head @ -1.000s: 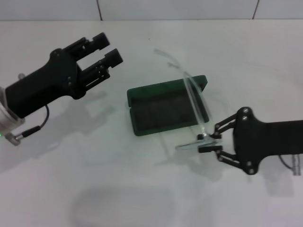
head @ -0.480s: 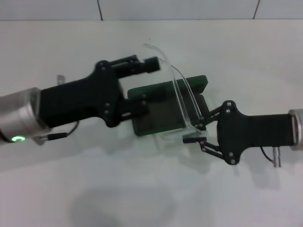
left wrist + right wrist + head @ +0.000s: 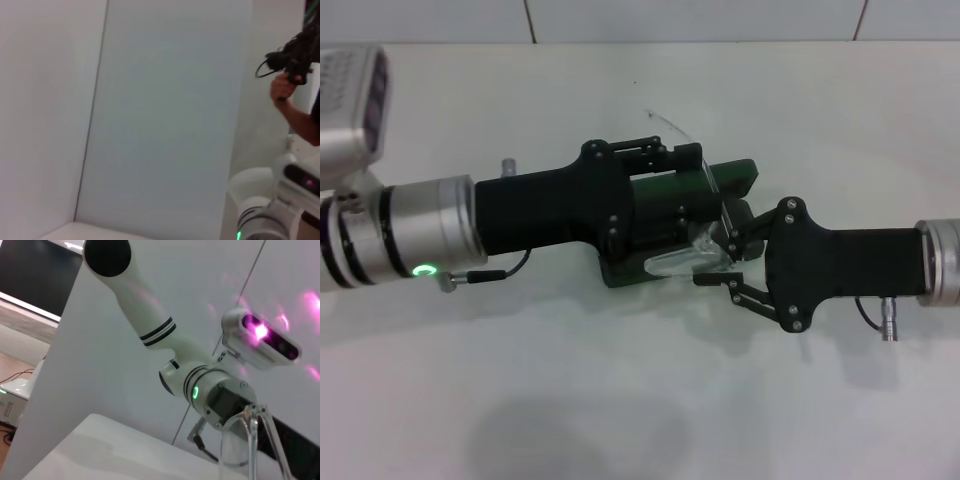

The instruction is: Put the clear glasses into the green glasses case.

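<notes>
The green glasses case (image 3: 736, 173) lies open at the table's middle, mostly covered by my two arms. My left gripper (image 3: 676, 186) reaches in from the left and hovers over the case, open, with green showing between its fingers. From the right, my right gripper (image 3: 720, 258) is shut on the clear glasses (image 3: 682, 260). Their lens sits low over the case's front edge, and one thin arm curves up past the back of the case. The right wrist view shows the clear glasses (image 3: 251, 440) close up, with my left arm (image 3: 202, 386) behind them.
White table (image 3: 620, 400) all around, with a tiled wall along the back. In the left wrist view there is only a wall panel, part of a white robot arm and a person's hand (image 3: 285, 92) holding a device far off.
My left arm has swung right, from the left of the table to over the case. My right gripper has carried the glasses slightly left, over the case's front.
</notes>
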Robot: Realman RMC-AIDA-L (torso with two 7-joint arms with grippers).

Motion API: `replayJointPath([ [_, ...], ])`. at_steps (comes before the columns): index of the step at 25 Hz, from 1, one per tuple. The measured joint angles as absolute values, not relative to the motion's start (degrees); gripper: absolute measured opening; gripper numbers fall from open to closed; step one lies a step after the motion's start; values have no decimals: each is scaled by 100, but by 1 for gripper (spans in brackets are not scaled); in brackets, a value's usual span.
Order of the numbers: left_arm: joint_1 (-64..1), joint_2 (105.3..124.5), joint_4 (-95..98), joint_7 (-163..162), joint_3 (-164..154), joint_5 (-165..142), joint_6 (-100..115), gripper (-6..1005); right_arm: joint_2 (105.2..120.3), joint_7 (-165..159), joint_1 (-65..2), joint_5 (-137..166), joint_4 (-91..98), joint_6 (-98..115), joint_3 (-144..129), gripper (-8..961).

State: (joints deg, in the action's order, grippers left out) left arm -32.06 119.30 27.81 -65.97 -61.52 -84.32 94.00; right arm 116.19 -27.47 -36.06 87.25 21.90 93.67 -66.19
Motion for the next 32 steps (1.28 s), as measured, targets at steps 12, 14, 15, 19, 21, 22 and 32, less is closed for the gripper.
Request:
replayJointPath([
  [12,-3270,11887,2777,-6977,-6084,-8577,9241,595,11604,-2683,-3517,8711,2224,9404,-6647,116],
  [14,-3226,11854,2774,-6943,-5966,-8577,9165,595,11579,-2647,-3490,8724,2237,9569,-6701,116],
  [15,-3202,11826,2767,-6943,-5914,-8587,9081,595,11567,-2618,-3455,8724,2267,9707,-6720,116],
  [19,-3084,11692,2728,-6974,-5882,-8669,8807,595,11552,-2577,-3065,8680,2780,10273,-6638,116],
  [21,-3010,11649,2725,-6977,-5883,-8710,8744,595,11568,-2576,-2867,8664,3086,10489,-6582,116],
  [22,-2989,11641,2724,-6972,-5880,-8725,8719,595,11579,-2576,-2780,8625,3215,10619,-6575,116],
  [32,-3344,11956,2727,-6677,-5907,-9029,8506,595,11620,-2607,-3564,7318,2418,10773,-7939,117],
])
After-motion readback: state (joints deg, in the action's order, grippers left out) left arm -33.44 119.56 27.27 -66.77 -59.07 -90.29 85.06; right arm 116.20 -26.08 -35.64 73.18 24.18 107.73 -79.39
